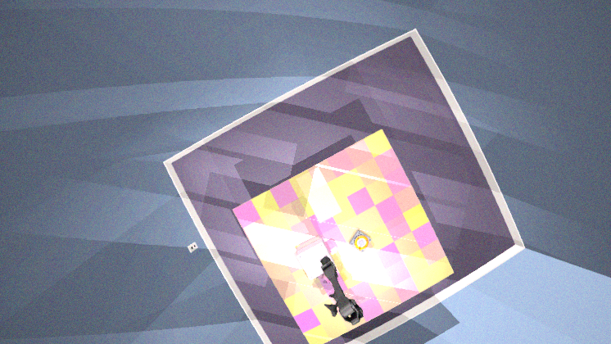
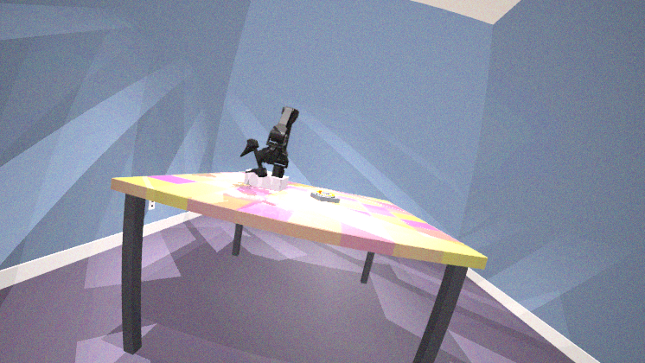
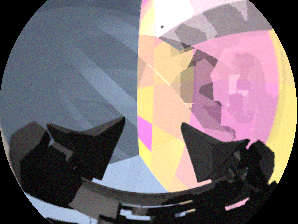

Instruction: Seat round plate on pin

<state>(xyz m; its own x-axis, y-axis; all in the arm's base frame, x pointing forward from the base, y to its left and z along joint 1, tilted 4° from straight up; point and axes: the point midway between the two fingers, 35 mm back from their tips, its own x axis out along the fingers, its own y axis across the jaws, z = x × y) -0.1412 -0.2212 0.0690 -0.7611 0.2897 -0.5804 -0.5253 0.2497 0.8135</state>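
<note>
The round plate [image 1: 361, 242] [image 2: 326, 194] shows as a small yellow-orange ring with a pale middle, on the grey base [image 1: 358, 233] [image 2: 318, 198]. An orange-red spot shows on it in the exterior view, perhaps the tab. The post, pin and hole are too small to make out, and I cannot tell the plate's tilt. My gripper [image 3: 154, 122] is open, with nothing between its fingers. In the top and exterior views it is well away from the plate, beside the arm, above the table; the plate is not in the wrist view.
The black arm [image 1: 336, 289] [image 2: 279, 146] rises beside a white block [image 1: 310, 258] [image 2: 266, 181] on the patchwork table [image 1: 386, 207] [image 2: 289, 225]. The base with the plate sits apart from this block. Strong white glare covers parts of the tabletop.
</note>
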